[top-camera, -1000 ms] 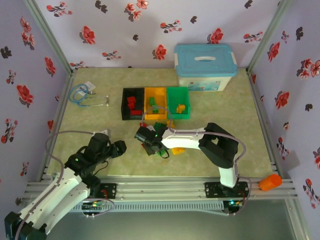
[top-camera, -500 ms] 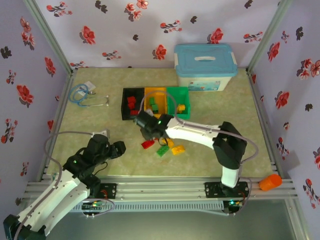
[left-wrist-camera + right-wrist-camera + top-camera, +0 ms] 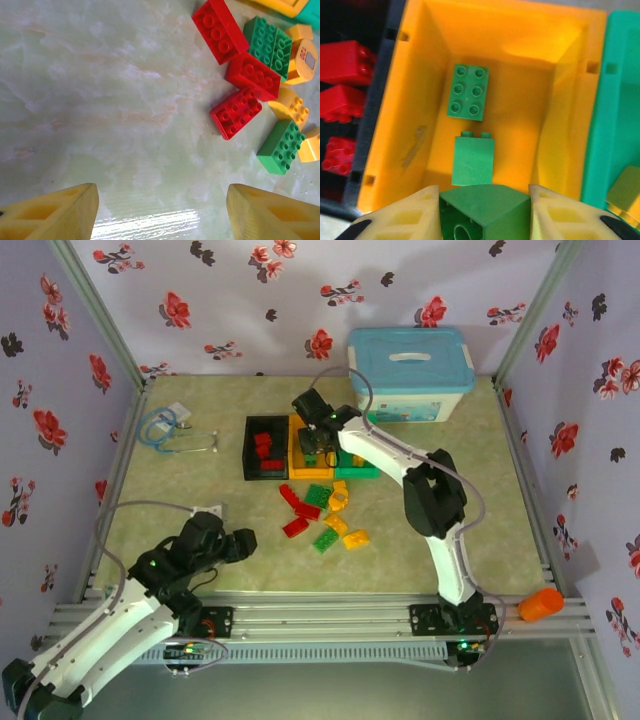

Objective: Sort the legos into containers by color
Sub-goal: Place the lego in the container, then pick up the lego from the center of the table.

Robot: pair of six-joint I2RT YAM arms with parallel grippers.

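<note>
Three bins [image 3: 248, 448] in row; loose bricks [image 3: 318, 495] before them; box [image 3: 410, 373] behind, to right.

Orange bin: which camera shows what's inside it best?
Right wrist view: it looks straight down into the orange bin, with two green bricks on its floor. The top external view has it small, partly behind the right arm; the left wrist view catches a corner.

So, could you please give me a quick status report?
Left hand open, empty. Right hand holding green brick over orange bin. Nothing in the way.
</note>
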